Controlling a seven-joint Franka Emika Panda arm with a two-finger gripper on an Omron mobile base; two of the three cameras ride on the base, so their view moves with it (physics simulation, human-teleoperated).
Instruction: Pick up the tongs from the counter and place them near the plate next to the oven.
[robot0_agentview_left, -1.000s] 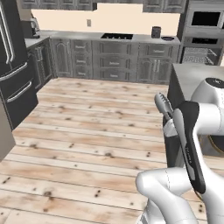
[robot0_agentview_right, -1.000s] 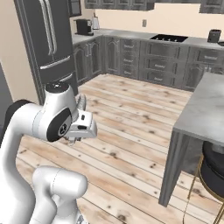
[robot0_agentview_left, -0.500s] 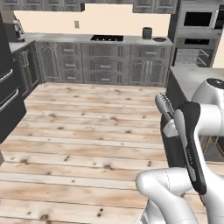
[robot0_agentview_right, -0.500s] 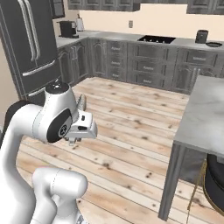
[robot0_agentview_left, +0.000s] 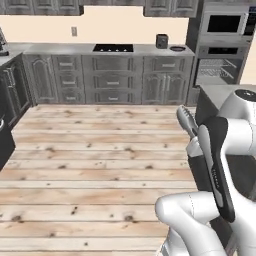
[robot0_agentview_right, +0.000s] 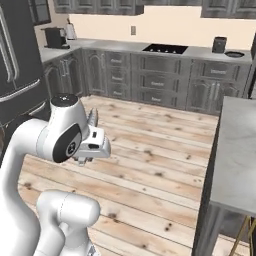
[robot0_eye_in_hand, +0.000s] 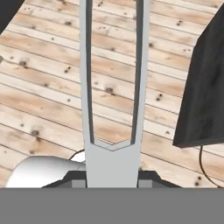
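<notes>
Your claw (robot0_eye_in_hand: 112, 177) is clamped on the tongs (robot0_eye_in_hand: 113, 87), arms jutting out over the wood floor (robot0_eye_in_hand: 43, 87). The plate (robot0_agentview_left: 177, 49) (small, dark-rimmed) sits on the far tabletop (robot0_agentview_left: 145, 49) beside the oven (robot0_agentview_left: 220, 52), nothing visible on it

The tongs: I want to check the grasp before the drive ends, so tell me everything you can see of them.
The tongs are slim, grey and metal-looking: two narrow arms that join in a flat base near the camera. In the hand view that base sits at the gripper, and the arms reach away over the wooden floor, slightly spread. From the left base view their ridged tips stick up ahead of the arm, touching nothing else.
</notes>
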